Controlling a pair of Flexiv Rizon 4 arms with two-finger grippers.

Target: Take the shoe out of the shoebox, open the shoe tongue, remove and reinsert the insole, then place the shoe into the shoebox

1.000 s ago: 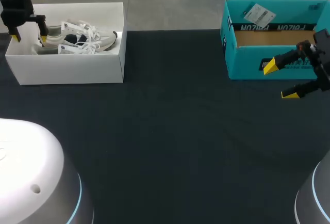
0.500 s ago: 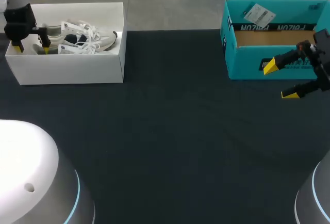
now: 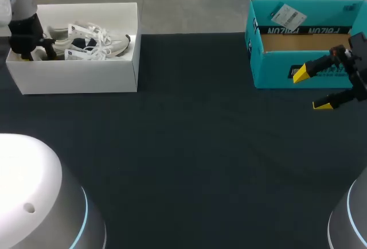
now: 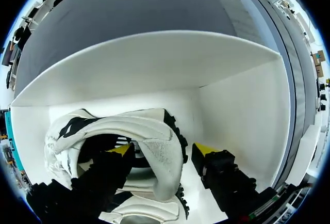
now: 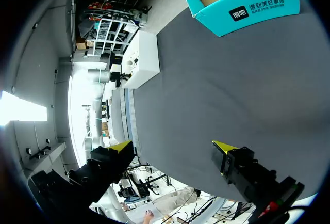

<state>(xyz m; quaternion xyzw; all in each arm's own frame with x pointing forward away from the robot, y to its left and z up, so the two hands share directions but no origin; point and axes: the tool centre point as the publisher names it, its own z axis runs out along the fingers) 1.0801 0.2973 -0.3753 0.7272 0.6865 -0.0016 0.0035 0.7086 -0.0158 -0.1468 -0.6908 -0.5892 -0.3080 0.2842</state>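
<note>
Shoe [image 3: 109, 43], white, in white shoebox [image 3: 74, 77], upper left; our left gripper [image 4: 164, 149] spread astride its heel, tips hidden overhead. Our right gripper [image 3: 311, 90] wide, beside lettered teal box [image 3: 270, 68].

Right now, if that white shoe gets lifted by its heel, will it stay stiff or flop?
Probably light: the shoe is a low trainer. Its padded heel collar, straddled by the left end effector, looks soft and may squash. Loose laces will likely dangle and could snag the shoebox.
</note>
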